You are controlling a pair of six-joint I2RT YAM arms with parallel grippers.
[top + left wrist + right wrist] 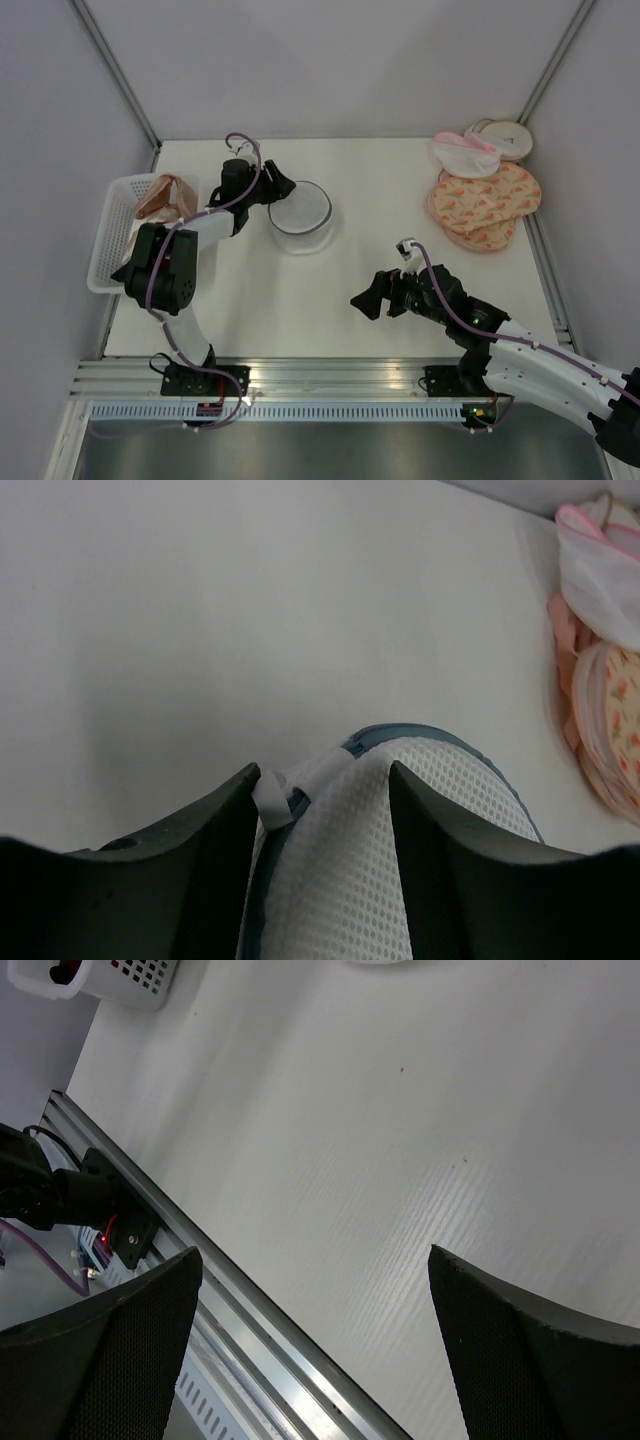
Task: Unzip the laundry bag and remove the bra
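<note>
The laundry bag (pixel 300 217), a round white mesh drum with dark rims, stands upright on the table left of centre. My left gripper (pixel 277 188) is at its upper-left rim. In the left wrist view the gripper (pixel 322 770) is partly open, with the bag's mesh (pixel 380 870) rising between its fingers. The white zipper pull tab (pixel 272 800) lies against the left finger. My right gripper (pixel 362 300) is open and empty over bare table; its wrist view (pixel 312 1255) shows nothing between the jaws. The bra does not show; the bag's inside looks pale grey.
A white basket (pixel 110 225) at the table's left edge holds a pink-peach garment (pixel 165 197). Flat peach patterned rounds (pixel 485 200) and a white pouch with pink trim (pixel 465 155) lie at the back right. The metal front rail (pixel 250 1330) runs below the right gripper.
</note>
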